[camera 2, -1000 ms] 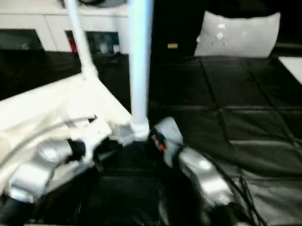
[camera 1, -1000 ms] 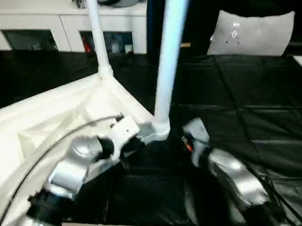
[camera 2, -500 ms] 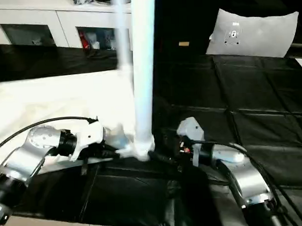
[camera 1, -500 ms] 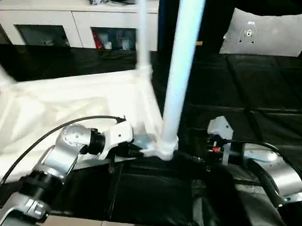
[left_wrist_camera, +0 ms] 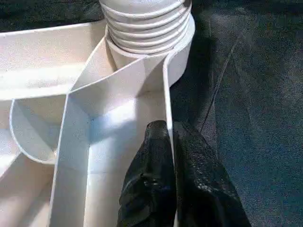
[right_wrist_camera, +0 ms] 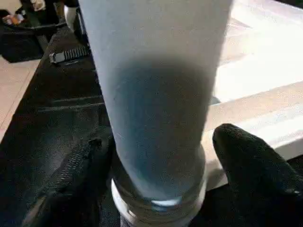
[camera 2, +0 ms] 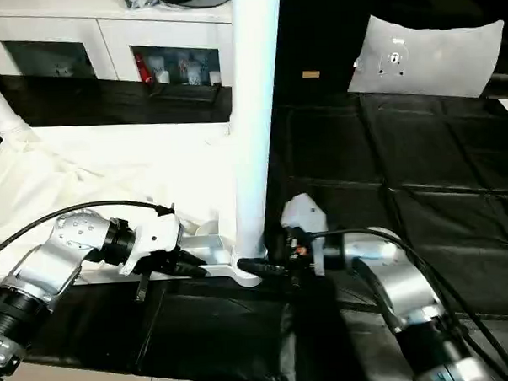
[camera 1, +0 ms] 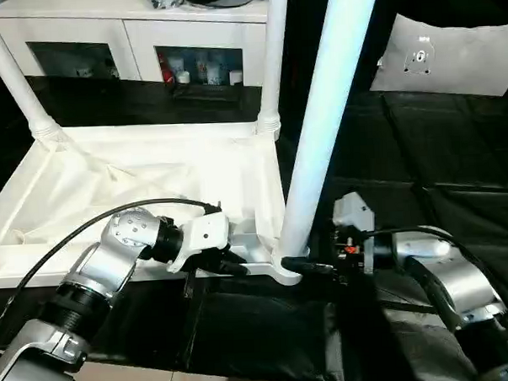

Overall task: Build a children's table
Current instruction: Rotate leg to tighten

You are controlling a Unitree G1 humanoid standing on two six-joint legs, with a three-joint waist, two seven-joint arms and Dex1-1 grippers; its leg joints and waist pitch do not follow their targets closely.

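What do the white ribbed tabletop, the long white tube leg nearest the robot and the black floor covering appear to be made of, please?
White ribbed tabletop: likely moulded plastic, smooth with a slight sheen, thin ribs. Long white tube leg: seemingly the same plastic, matte, with moulded rings at its base. Black floor covering: probably padded vinyl or foam mats, faintly glossy, with seams and wrinkles.

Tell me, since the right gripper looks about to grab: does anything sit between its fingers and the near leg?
Nothing visible does. The right gripper already straddles the near leg, one finger on each side with bare gaps, just above the corner socket.

black padded floor mat [camera 1: 456, 173] carries the upturned white table top [camera 1: 144, 174].
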